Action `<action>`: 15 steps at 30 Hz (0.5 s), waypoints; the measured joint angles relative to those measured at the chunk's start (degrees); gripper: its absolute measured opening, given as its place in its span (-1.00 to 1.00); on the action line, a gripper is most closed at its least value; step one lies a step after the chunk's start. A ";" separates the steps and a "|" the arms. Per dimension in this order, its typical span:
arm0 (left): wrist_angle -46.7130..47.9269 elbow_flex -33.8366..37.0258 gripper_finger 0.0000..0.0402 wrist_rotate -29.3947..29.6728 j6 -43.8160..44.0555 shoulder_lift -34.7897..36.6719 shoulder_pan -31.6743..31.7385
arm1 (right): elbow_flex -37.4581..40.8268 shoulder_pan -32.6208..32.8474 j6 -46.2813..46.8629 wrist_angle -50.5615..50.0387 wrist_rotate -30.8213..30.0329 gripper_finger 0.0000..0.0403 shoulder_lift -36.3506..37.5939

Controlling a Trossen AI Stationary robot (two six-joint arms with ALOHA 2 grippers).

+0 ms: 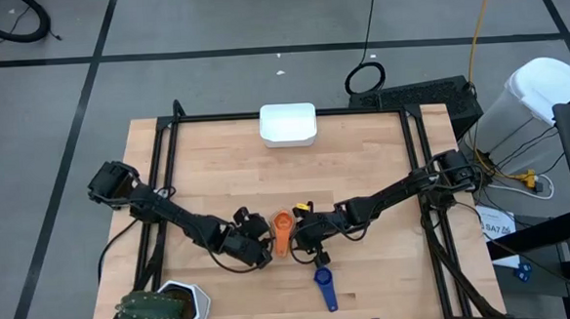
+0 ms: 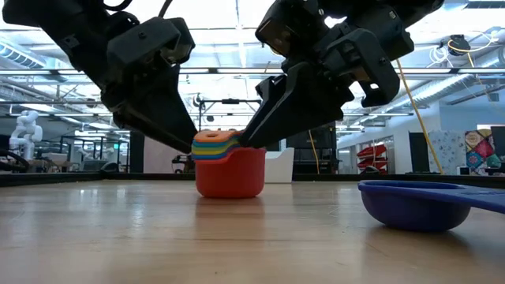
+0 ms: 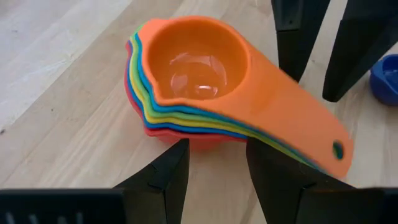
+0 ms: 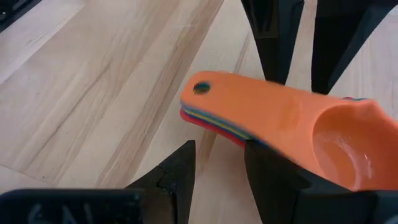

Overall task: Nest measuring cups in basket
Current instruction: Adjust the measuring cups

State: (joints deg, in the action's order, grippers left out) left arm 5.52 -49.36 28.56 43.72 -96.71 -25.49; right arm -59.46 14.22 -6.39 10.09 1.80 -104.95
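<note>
Currently nested plastic measuring-cup stack, orange cup on top (image 1: 283,224), is flanked mid-table by left gripper (image 1: 258,241) & right gripper (image 1: 305,229), both w/ fingers apart, nothing clamped; white rectangular plastic basket (image 1: 288,124) sits at far edge, well apart.

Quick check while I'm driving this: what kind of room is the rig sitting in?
Most likely a robotics lab or open workshop. The low view shows a long hall with ceiling strip lights and a white humanoid robot at the far left; the high view shows grey floor tiles with loose cables around the wooden table.
</note>
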 joint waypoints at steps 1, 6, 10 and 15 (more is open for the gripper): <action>0.02 0.00 -0.19 0.00 -0.01 0.00 0.14 | 0.00 0.00 0.00 0.02 -0.02 -0.36 0.00; 0.07 0.00 -0.19 -0.02 -0.11 0.00 0.23 | 0.00 0.00 -0.03 0.00 -0.02 -0.36 0.00; 0.15 0.00 -0.19 -0.43 -0.09 0.00 0.14 | 0.00 0.00 -0.57 -0.02 -0.19 -0.36 0.00; 0.63 0.00 -0.19 -0.52 -0.09 0.00 -0.33 | 0.00 0.00 -2.08 -0.05 -0.44 -0.36 0.00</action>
State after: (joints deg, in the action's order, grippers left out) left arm 6.15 -49.36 28.03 43.64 -96.71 -25.82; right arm -59.46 14.22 -8.47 10.04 1.37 -104.95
